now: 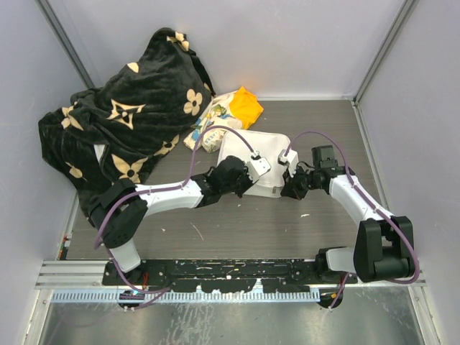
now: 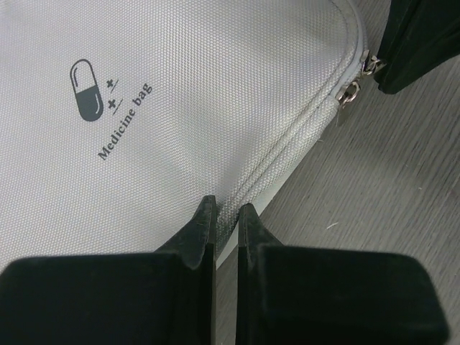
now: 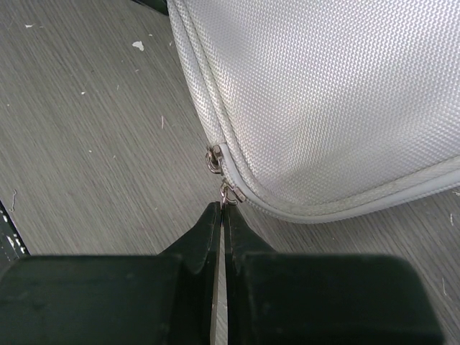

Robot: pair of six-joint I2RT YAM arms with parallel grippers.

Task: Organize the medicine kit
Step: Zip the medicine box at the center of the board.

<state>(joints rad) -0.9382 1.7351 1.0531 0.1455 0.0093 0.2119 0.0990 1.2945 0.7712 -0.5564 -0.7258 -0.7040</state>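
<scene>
The medicine kit [image 1: 260, 152] is laid closed on the grey table [image 1: 237, 230]. At the kit's near edge the left gripper [image 2: 226, 206] is held nearly shut over the seam. At the kit's near right corner the right gripper [image 3: 221, 205] is pressed together, tips touching a zip pull [image 3: 230, 192]; a grip on it cannot be told. A black flowered blanket [image 1: 122, 122] is heaped to the left of the kit.

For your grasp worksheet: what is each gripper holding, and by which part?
The right gripper pinches a zipper pull at the medicine kit's corner. The left gripper sits nearly closed at the kit's zipped edge; grip uncertain.
</scene>
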